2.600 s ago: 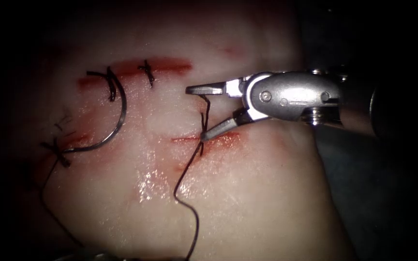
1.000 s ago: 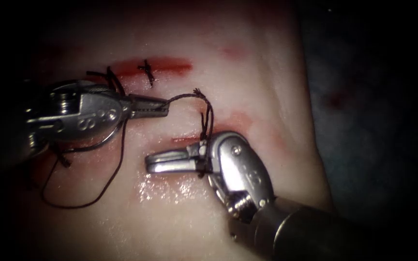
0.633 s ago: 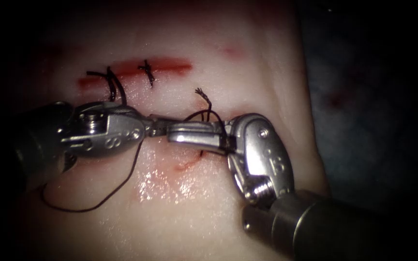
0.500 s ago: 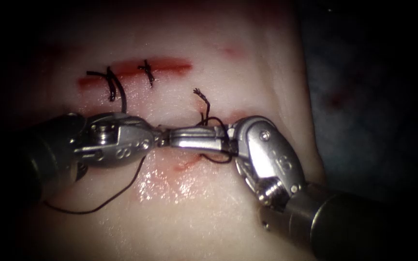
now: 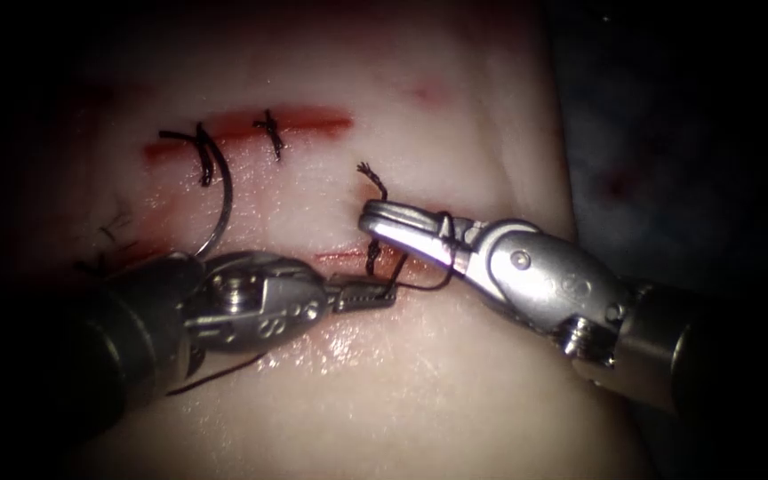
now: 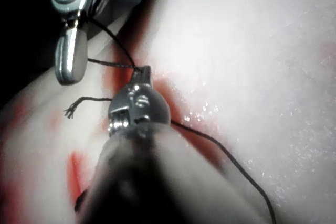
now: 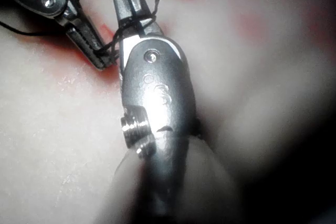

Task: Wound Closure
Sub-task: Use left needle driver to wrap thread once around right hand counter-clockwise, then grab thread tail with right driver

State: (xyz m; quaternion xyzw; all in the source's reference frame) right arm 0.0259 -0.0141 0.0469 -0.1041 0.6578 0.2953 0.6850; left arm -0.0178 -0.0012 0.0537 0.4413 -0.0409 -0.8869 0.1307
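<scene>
Since 0.5 s ago right tool [image 5: 375, 215] rose above cut [image 5: 348, 258], thread [image 5: 433, 276] wrapped round closed jaws; left tool [image 5: 384, 293] clamps thread. Needle [image 5: 220, 227] lies free left of the cut. Risk: wrap slipping off.

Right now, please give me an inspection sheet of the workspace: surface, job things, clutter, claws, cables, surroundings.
Surface: tissue, wet, with red fluid along the upper cut.
Job's things: needle lies free on the tissue, left of centre, held by no tool; thread runs between both claws; frayed thread end stands free.
Clutter: finished stitches on the upper cut.
Claws: left claw shut on the thread; right claw shut, thread looped around it.
Cables: nothing seen.
Surroundings: dark, nothing seen.
</scene>
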